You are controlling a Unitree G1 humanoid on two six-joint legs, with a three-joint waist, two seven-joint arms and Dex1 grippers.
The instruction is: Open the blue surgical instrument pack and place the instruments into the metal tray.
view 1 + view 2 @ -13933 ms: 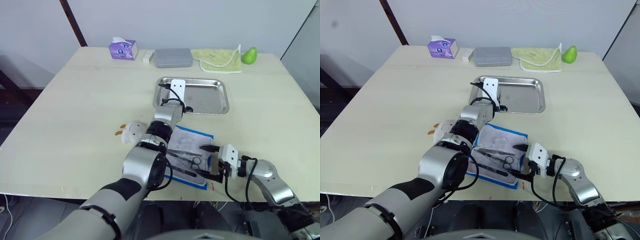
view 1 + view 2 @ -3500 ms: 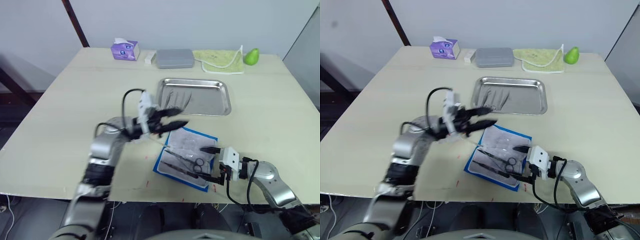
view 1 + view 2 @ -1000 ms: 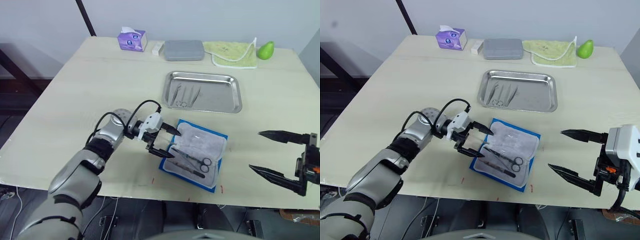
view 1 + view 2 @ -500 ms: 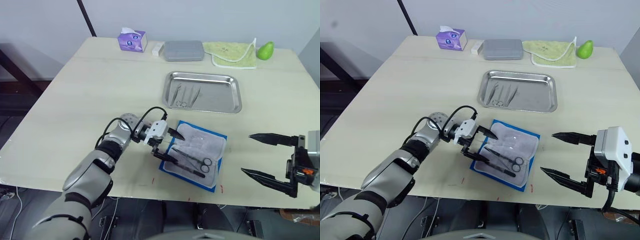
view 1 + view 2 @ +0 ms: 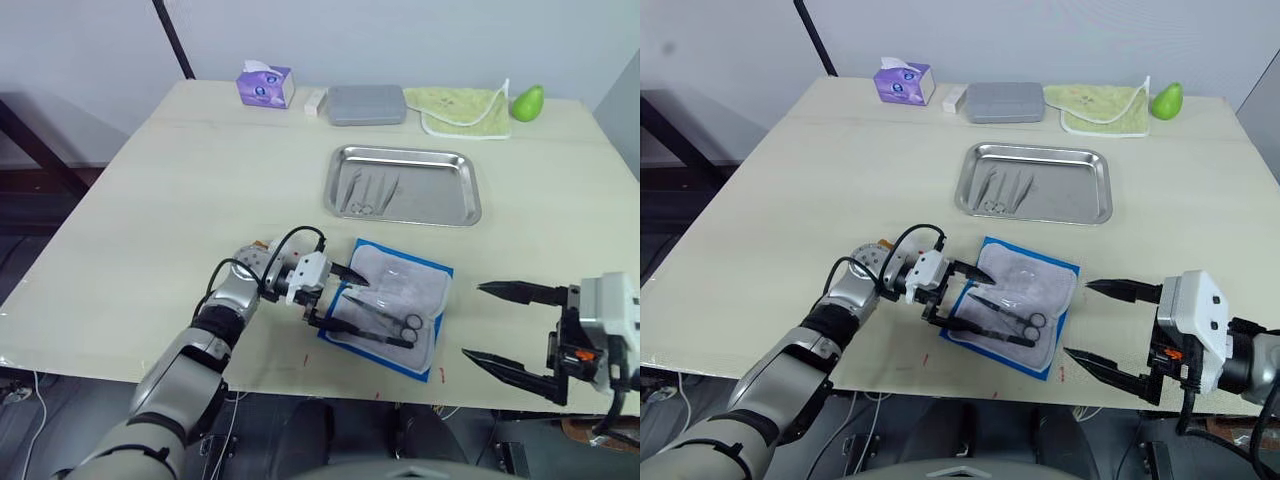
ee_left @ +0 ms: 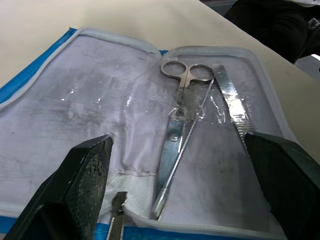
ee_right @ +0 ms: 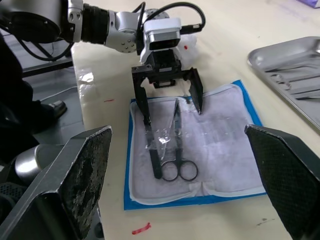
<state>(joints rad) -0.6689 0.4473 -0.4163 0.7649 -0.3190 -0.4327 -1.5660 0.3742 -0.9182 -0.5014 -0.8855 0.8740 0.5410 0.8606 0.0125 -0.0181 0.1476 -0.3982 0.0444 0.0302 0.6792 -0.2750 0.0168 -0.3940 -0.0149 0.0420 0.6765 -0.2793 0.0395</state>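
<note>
- Left gripper (image 5: 340,298), black fingers spread, hovers at the near-left edge of the blue surgical instrument pack (image 5: 392,308); its crinkled pale lining lies unfolded on the counter (image 5: 200,190)
- Thin silver ring-handled instruments (image 6: 181,107) lie just ahead, between its fingers
- Shiny rounded-corner metal tray (image 5: 452,205) sits beyond
- Right gripper (image 5: 1102,323) gapes wide, apart from the pack

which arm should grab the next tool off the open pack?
Right, probably. The left gripper is open right at the pack, its fingers either side of the scissors' tips. The right gripper is open too and sits off the pack's right side, facing the scissors' handles. Tray already holds some.
</note>
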